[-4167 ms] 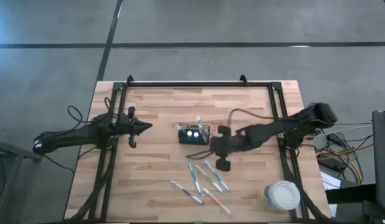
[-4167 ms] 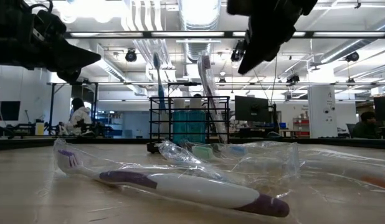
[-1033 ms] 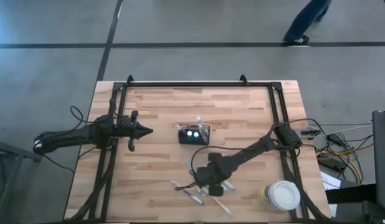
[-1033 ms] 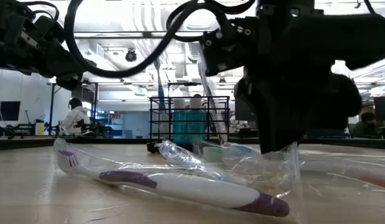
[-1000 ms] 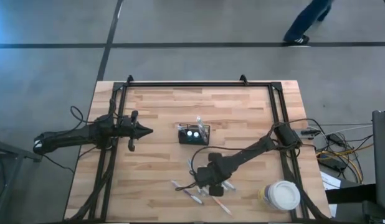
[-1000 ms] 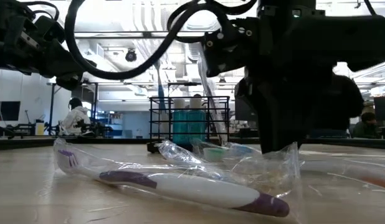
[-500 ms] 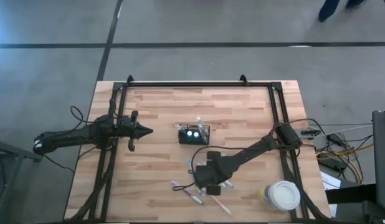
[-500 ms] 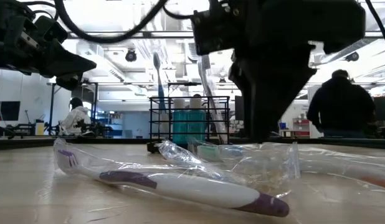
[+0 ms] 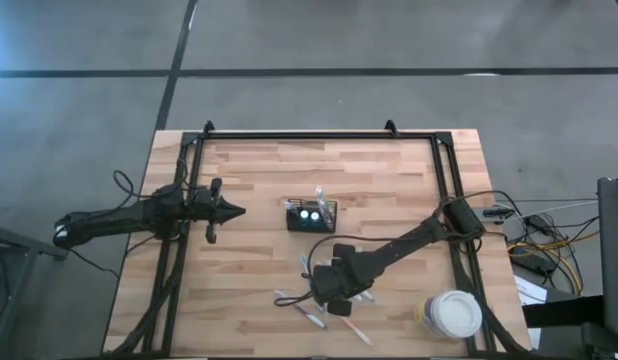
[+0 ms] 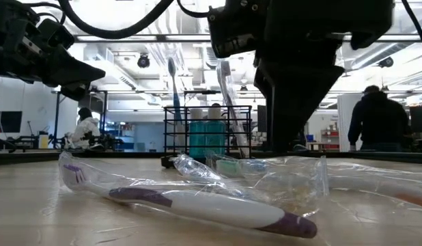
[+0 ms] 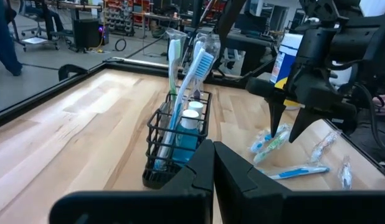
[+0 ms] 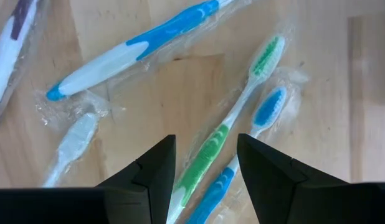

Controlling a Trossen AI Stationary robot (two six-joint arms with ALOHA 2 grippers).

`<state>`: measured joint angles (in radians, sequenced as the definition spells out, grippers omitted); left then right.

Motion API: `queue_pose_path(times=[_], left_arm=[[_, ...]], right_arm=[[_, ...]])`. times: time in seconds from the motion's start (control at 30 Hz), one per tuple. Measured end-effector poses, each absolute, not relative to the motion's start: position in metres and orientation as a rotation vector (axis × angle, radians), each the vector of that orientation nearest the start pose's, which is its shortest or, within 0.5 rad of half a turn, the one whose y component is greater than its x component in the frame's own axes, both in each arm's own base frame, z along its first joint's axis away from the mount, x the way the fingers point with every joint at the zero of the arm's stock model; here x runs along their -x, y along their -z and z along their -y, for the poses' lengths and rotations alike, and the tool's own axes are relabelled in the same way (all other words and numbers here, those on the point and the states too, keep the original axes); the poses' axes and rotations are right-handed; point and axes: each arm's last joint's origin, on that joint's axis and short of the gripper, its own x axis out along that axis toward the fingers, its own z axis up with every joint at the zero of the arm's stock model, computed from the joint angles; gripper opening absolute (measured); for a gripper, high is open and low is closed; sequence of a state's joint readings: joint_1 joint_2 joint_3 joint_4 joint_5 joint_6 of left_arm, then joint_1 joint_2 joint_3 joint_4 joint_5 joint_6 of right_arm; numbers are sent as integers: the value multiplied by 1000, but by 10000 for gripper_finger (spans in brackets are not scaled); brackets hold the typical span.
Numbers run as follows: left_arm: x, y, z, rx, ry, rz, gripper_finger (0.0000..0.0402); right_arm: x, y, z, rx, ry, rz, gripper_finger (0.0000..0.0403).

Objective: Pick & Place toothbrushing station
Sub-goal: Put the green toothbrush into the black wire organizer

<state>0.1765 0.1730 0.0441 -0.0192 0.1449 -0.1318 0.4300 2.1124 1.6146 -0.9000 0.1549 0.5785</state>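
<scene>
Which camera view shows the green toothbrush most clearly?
The right wrist view: the green toothbrush lies full length, wrapped, between the open jaws. The left wrist view shows it small; the high view hides it under the right gripper; the low view is unclear.

I'm looking at an open lab or workshop floor. Exposed ceiling ducts, strip lights, benches with monitors, people working behind.

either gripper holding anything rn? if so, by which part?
Nothing held. Right gripper is open, hovering over the green toothbrush, fingers either side of its handle, not closed on it. Left gripper is shut and empty, short of the caddy.
</scene>
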Motion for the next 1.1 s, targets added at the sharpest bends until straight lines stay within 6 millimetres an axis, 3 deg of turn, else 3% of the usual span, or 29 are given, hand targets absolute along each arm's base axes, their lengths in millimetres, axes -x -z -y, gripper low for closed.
queue_pose_path(times=[0.33, 0.5, 0.77, 1.1], left_arm=[[-105, -163, -14, 155, -41, -143, 5], [-105, -163, -14, 155, -39, -144, 5], [-105, -163, -14, 154, -39, -144, 5], [-105, -162, -14, 155, -39, -147, 5]], right_arm=[[-382, -144, -176, -74, 168, -1400, 168], [-381, -143, -174, -59, 196, -1408, 158], [-385, -153, -179, -64, 90, -1404, 133], [-381, -145, -176, -48, 99, -1426, 108]])
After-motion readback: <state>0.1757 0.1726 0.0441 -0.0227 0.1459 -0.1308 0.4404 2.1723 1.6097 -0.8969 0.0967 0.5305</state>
